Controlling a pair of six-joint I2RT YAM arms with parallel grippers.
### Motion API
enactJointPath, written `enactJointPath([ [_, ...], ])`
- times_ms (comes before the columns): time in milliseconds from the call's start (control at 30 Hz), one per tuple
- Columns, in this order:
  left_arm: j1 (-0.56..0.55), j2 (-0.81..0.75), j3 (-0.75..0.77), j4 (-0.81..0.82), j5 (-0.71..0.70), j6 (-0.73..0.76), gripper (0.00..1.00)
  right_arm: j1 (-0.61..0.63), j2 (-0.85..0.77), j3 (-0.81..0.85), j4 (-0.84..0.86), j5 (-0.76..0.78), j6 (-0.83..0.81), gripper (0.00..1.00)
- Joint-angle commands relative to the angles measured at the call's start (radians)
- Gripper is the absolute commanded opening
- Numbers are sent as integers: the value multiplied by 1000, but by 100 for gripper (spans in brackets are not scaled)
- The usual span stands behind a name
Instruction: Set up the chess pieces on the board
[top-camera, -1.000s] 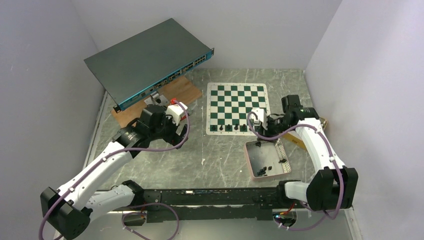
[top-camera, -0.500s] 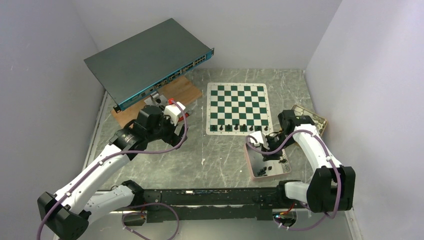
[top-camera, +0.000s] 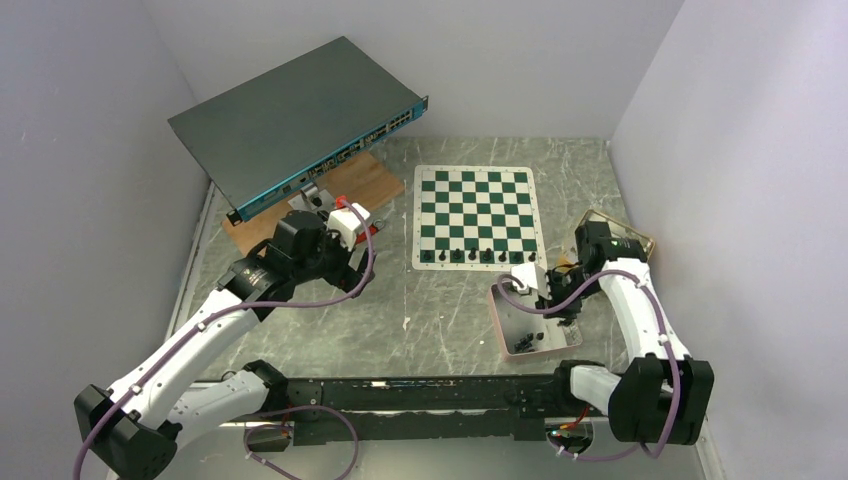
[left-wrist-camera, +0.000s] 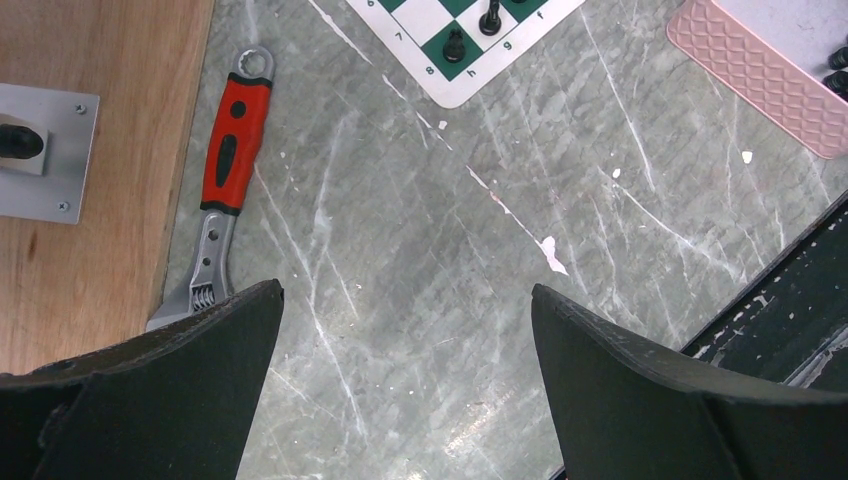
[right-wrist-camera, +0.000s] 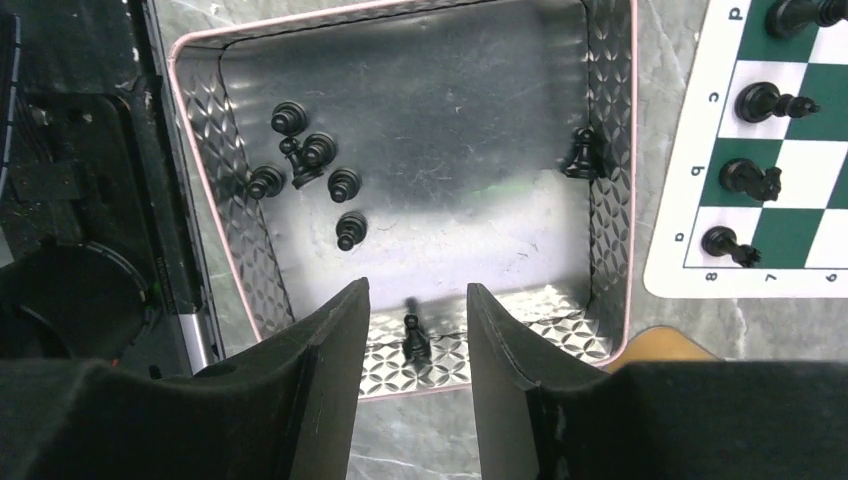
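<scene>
Wrench (left-wrist-camera: 236, 150) lies flat between wooden plank (left-wrist-camera: 130, 230) and board (left-wrist-camera: 425, 22).

On the left arm (top-camera: 190, 340): stretched from the near corner up and inward, bent at the elbow, wrist tipped downward. At its end the left hand (left-wrist-camera: 405, 300), dark fingers (left-wrist-camera: 200, 370) spread wide, holding nothing. On the right arm (top-camera: 640, 305): raised steeply from the base, folded at the top, forearm doubled back inward and down. At its end the right hand (right-wrist-camera: 415, 290), pointing down at a slant, parted by a narrow gap, gripping nothing.
</scene>
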Motion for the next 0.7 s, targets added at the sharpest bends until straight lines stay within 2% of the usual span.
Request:
enactJointPath([
  [0, 4, -18, -7, 38, 28, -6, 100, -20, -4, 19, -45, -29, -69, 43],
  [233, 4, -18, -8, 39, 31, -6, 100, -17, 19, -72, -15, -97, -118, 43],
  [667, 7, -7, -9, 37, 30, -6, 100, 7, 79, -168, 94, -85, -115, 38],
])
